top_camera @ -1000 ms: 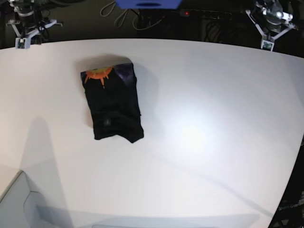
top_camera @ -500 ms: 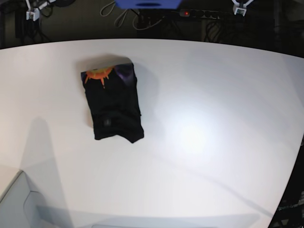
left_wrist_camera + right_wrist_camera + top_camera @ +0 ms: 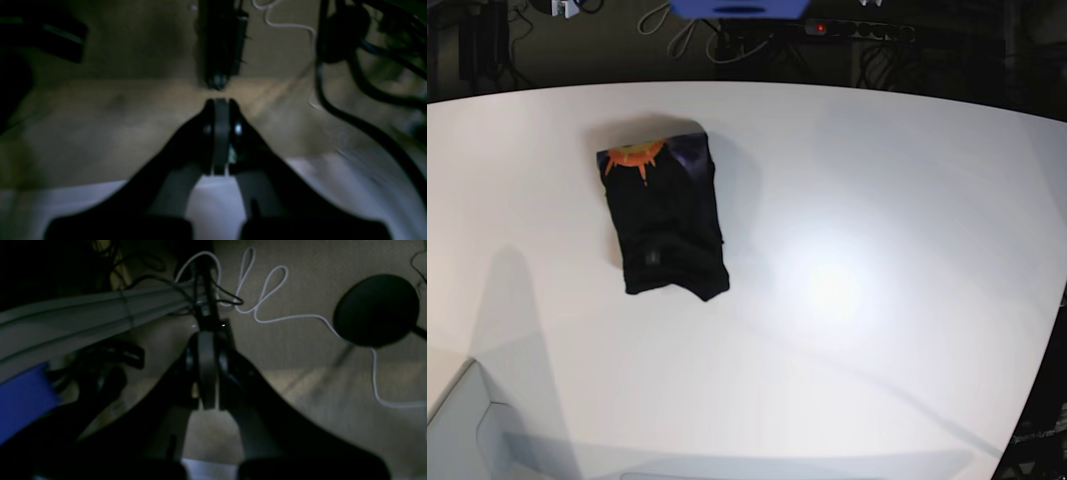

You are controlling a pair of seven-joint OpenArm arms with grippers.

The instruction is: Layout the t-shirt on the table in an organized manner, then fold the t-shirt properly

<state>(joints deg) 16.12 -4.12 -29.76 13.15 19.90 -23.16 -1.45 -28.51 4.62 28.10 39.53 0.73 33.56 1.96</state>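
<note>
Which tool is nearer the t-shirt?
Left. The left tool sits beyond the table's far edge on the t-shirt's side; the right tool is also beyond that edge, further right, its tip just showing in the base view.

**White tabletop carrying one folded black shirt**

The tabletop [image 3: 857, 300] is broad, smooth and white, with a curved far edge and a bright glare patch right of centre. The t-shirt [image 3: 665, 222] lies directly on it, folded into a compact upright rectangle in the left half, its orange sunburst print with purple at the far end. No fingers touch the cloth or reach over it. In the left wrist view a pale strip of the same surface shows just below the closed fingers [image 3: 233, 113]
</note>
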